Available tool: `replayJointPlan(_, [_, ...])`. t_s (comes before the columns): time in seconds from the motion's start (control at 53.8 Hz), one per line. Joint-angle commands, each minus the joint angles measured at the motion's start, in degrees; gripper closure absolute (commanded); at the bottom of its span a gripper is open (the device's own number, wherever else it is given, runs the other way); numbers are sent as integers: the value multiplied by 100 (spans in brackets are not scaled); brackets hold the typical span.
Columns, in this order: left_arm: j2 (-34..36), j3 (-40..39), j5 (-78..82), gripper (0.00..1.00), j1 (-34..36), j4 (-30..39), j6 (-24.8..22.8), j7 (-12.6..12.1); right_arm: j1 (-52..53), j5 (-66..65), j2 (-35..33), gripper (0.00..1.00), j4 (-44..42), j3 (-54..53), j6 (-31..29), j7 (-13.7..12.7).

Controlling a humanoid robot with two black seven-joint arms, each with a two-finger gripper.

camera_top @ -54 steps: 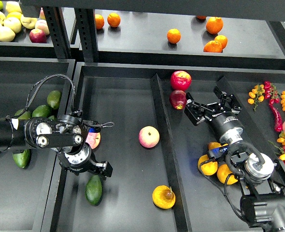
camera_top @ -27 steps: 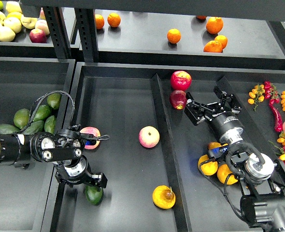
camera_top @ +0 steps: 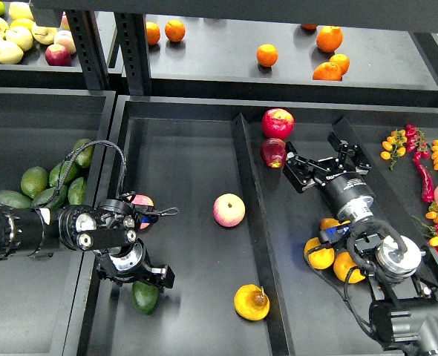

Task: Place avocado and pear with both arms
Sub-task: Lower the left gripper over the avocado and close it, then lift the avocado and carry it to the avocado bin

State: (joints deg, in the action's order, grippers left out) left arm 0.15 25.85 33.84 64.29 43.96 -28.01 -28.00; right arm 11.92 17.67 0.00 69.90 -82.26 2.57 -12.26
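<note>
The dark green avocado point(camera_top: 145, 297) lies in the middle tray near its front left corner. My left gripper point(camera_top: 137, 276) is directly over its upper end, fingers spread wide to either side, open. The yellow-orange pear point(camera_top: 252, 302) with a brown patch lies on the tray floor to the right of the avocado, apart from both grippers. My right gripper point(camera_top: 321, 167) hovers open and empty in the right compartment, just right of a dark red apple point(camera_top: 273, 152).
A pink-yellow apple point(camera_top: 229, 210) sits mid-tray; another apple point(camera_top: 142, 207) lies partly behind my left wrist. A black divider point(camera_top: 249, 215) splits the tray. Other avocados point(camera_top: 52, 185) lie clustered at the right side of the left bin. Oranges point(camera_top: 320, 254) lie under my right arm, a red apple point(camera_top: 278, 122) is further back.
My left arm has drawn back and lowered toward the front, bringing its gripper over the avocado's top. The avocado, the pear and the right arm have not moved.
</note>
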Motion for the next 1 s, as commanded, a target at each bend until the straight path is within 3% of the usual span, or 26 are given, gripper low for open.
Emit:
replayJointPlan(0.0, [-15, -19, 0, 5, -75, -37, 1, 0, -15, 0, 0, 0, 76, 9, 7, -4])
replayJointPlan(0.13, [-15, -194, 0, 14, -145, -125, 1, 0, -41, 0, 0, 0, 85, 9, 7, -4])
replayJointPlan(0.297, [-15, -397, -79, 37, -312, -221, 1, 0, -94, 9, 0, 0, 137, 9, 7, -13])
replayJointPlan(0.39, [-15, -520, -132, 61, -479, -300, 1, 0, -129, 9, 0, 0, 190, 17, 7, -13])
replayJointPlan(0.427, [-15, -660, -193, 82, -540, -362, 1, 0, -137, 9, 0, 0, 190, 17, 7, -13])
replayJointPlan(0.446, [-15, -713, -220, 85, -558, -397, 1, 0, -138, 9, 0, 0, 190, 17, 7, -13])
replayJointPlan(0.557, [-15, -854, -238, 93, -541, -529, 1, 0, -155, 9, 0, 0, 190, 17, 7, -13])
replayJointPlan(0.78, [-7, -1108, -255, 95, -304, -441, 1, 0, -181, 9, 0, 0, 190, 26, -11, -13])
replayJointPlan(0.984, [538, -1732, -527, 94, 347, -433, 1, 0, -208, 9, 0, 0, 190, 44, -28, -13])
